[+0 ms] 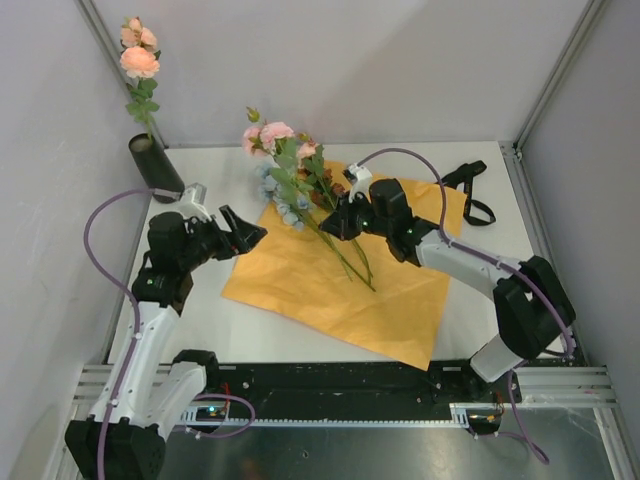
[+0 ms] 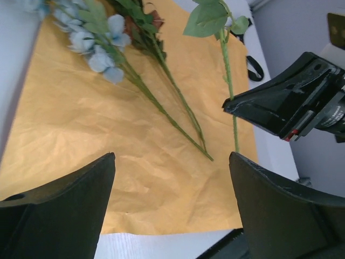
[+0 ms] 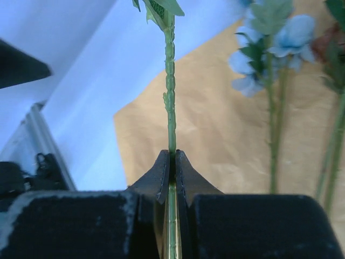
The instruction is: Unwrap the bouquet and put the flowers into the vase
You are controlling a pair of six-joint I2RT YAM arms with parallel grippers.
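The right hand (image 3: 172, 159) is pinched shut on one flower stem (image 3: 170, 91) whose bloom end, seen from above, points toward 11 o'clock, while the vase (image 1: 153, 165) stands off at 10 o'clock, nearer the wide-open left hand (image 1: 246, 232).
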